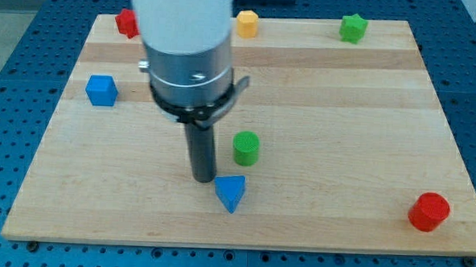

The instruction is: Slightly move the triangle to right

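A blue triangle block [231, 192] lies on the wooden board [318, 153] near the view's bottom, a little left of centre. My tip [203, 179] is just left of the triangle and slightly above it in the view, close to its left edge or touching it. A green cylinder [246, 148] stands just above and right of the triangle.
A blue cube [101, 90] is at the view's left. A red block [128, 22], partly hidden by the arm, an orange block [247, 24] and a green star-like block [354, 27] line the top edge. A red cylinder [428, 212] is at the bottom right.
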Action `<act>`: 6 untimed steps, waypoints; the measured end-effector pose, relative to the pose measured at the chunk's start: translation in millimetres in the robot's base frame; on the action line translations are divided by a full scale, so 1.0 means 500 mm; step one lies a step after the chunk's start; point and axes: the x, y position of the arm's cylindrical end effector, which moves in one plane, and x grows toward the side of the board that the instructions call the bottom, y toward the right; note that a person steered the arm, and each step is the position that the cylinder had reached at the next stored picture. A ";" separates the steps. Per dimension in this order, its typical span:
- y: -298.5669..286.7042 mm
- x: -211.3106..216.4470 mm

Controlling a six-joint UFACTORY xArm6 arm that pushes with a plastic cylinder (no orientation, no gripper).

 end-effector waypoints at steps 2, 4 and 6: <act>0.024 0.025; 0.105 0.025; 0.105 0.035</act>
